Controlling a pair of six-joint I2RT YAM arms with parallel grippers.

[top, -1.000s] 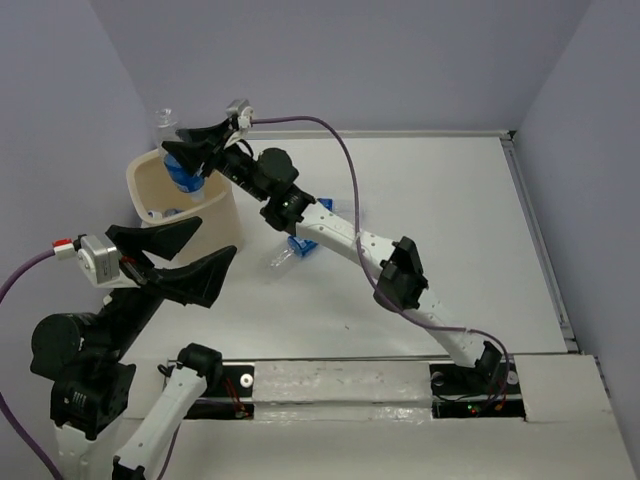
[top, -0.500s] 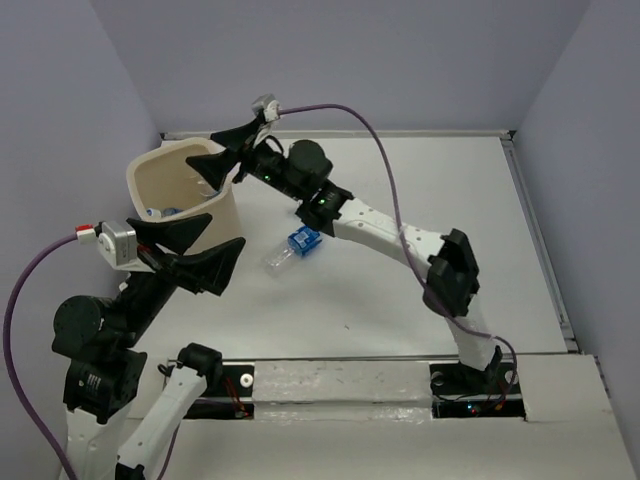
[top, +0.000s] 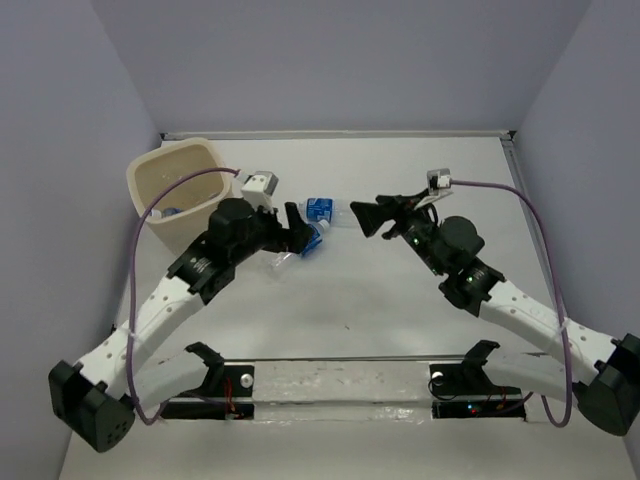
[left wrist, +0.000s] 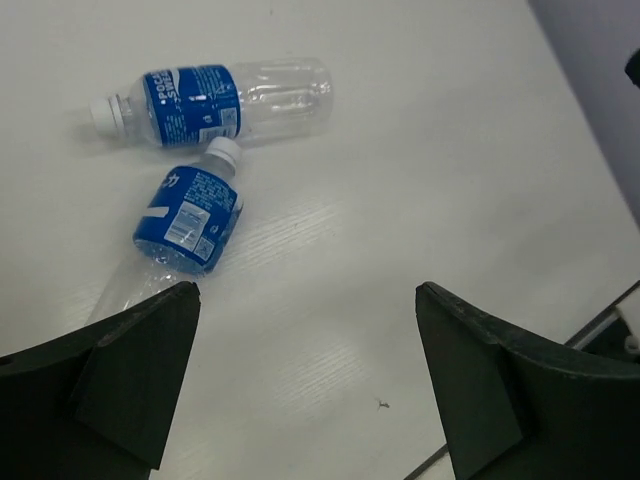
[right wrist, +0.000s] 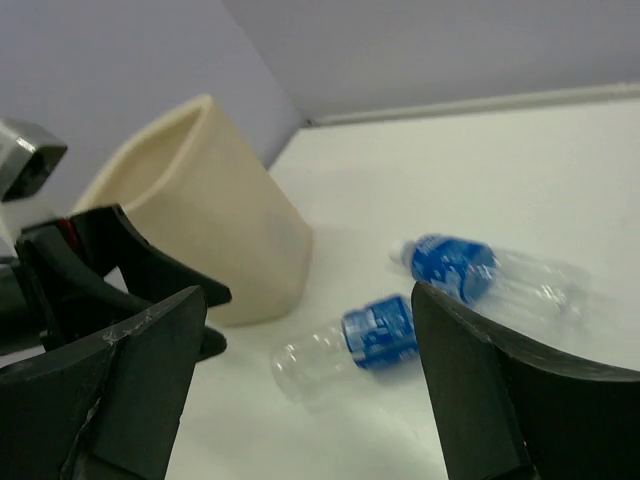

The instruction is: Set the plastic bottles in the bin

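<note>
Left pincer [left wrist: 307, 295]: spread, empty, over 1 bottle.
Right pincer [right wrist: 308, 295]: spread, empty.
Bottles [left wrist: 190, 215]: 2 lying mid bench [top: 350, 310], just beside each other.
Bin [right wrist: 230, 240]: far-left corner, upright.

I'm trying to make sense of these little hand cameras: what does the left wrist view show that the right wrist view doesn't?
Only the left wrist view: a small dark speck on the table. Only the right wrist view: the cream bin and the lilac wall behind it. Both: two plastic bottles with blue labels, lying on the white table.
</note>
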